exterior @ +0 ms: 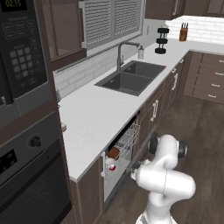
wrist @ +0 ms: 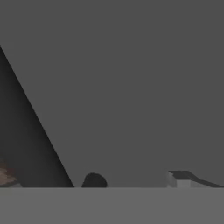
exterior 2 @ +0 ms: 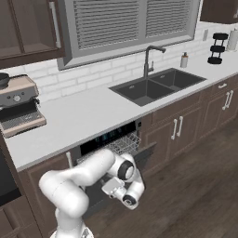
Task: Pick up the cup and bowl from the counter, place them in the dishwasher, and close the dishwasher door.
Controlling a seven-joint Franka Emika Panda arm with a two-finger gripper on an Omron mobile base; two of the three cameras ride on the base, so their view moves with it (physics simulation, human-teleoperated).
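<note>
I see the reddish-brown bowl (exterior: 114, 152) and red cup (exterior: 111, 166) sitting in the dishwasher (exterior: 117, 168) white wire rack under the counter (exterior: 98, 118), cup tipped sideways. My fingers (wrist: 93, 180) stand wide apart, holding nothing.

base views flank counter (exterior: 92, 118), hand view close-up

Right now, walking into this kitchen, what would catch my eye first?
Probably the white robot arm folded low against the dark cabinets, at the half-closed dishwasher door. Behind it a white wire rack holds a reddish-brown bowl and a red cup, under the long white counter.
</note>
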